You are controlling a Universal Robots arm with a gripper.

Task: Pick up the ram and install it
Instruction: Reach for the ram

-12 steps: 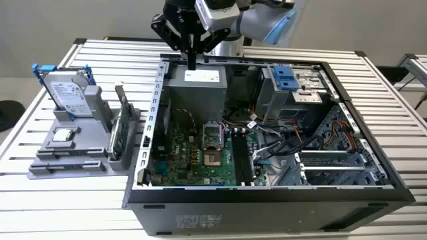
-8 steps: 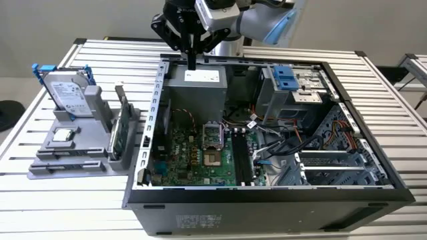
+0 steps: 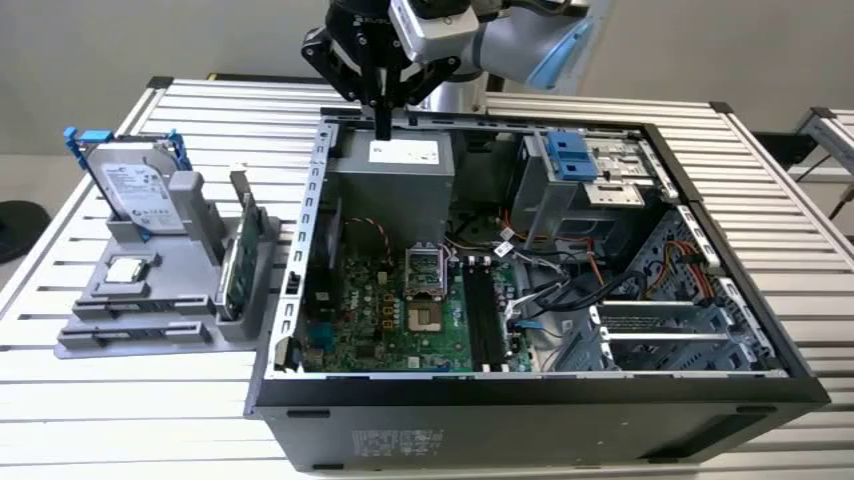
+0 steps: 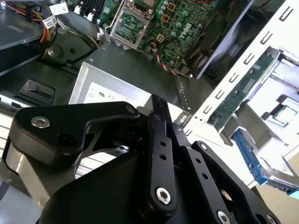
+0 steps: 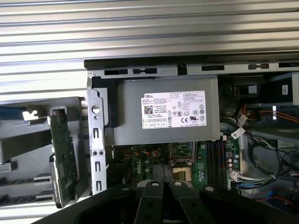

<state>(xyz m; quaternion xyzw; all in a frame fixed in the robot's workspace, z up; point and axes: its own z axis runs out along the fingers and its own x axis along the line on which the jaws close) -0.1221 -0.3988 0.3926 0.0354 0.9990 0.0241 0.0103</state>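
Two rams stand in the grey rack (image 3: 134, 332), well apart from the closed, empty tool (image 3: 384, 130).

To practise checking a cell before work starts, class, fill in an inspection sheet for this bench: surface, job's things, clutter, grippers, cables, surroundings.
Surface: slatted table, carrying an open case and a grey holder.
Job's things: ram upright in the holder, untouched; slots in the case.
Clutter: hard drive and processor on the holder.
Grippers: gripper shut, empty, over the power supply.
Cables: wires inside the case.
Surroundings: another table at the exterior view's right.
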